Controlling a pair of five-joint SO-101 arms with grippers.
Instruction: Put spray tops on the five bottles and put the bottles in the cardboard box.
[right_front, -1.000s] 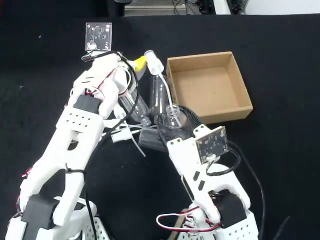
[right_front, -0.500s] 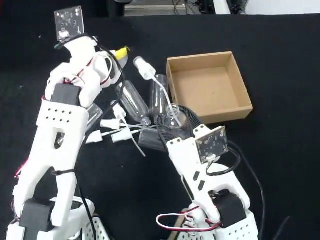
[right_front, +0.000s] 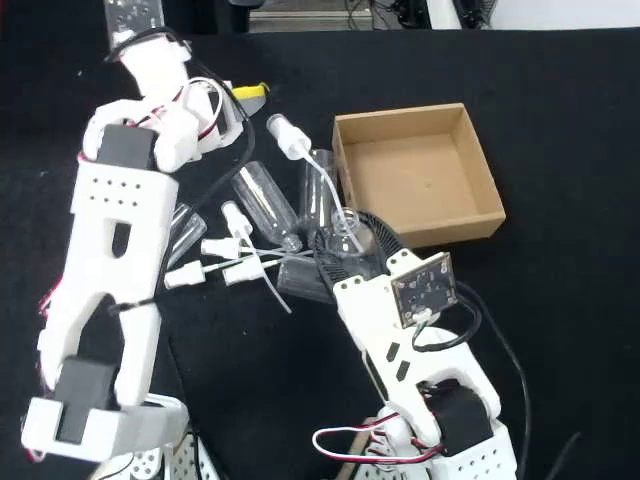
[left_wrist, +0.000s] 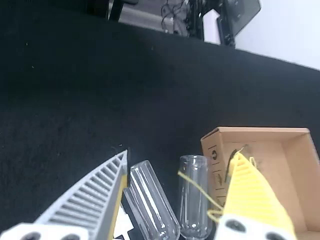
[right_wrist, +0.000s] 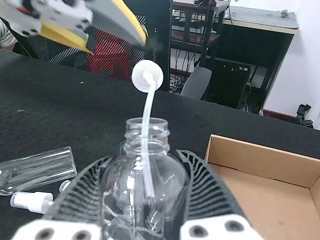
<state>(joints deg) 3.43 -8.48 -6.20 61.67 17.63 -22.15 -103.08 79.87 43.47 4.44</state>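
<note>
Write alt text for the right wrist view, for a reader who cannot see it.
The right gripper clasps a clear bottle; a spray top stands loose above its neck, tube dipping inside. Behind, on the black table, are the cardboard box and a second bottle.

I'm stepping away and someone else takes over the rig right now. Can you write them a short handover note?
Left claw: open, holding nothing, above the lying bottles.
Right claw: shut on an upright clear bottle. A spray top has its tube down the neck, but its head leans out and is not seated.
Other bottles and loose spray tops lie flat beside the cardboard box.
Done: nothing capped, no bottle in the box.
Left: seat this top, cap the remaining bottles, box all five.
</note>
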